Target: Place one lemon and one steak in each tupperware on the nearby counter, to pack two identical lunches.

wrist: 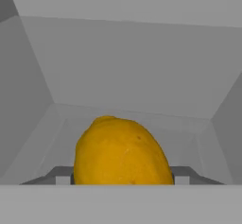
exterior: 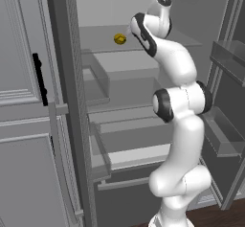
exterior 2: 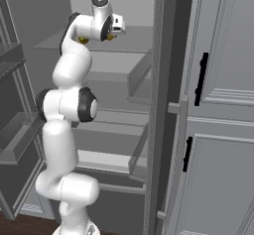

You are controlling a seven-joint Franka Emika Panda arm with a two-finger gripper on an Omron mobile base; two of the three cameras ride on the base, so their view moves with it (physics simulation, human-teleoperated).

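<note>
1. Arm reaches into the open fridge, up at the top shelf [exterior: 100,35].
2. Lemon [wrist: 122,153] sits on that shelf, near the back, between the finger tips.
3. Gripper [wrist: 123,178]: fingers [wrist: 62,176] flank the lemon close on both sides; firm clamp can't be confirmed.

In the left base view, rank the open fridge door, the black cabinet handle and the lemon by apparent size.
1. Open fridge door, largest, though cut off by the frame.
2. Black cabinet handle.
3. Lemon, smallest; it sits farther back, so the comparison is only apparent.
</note>
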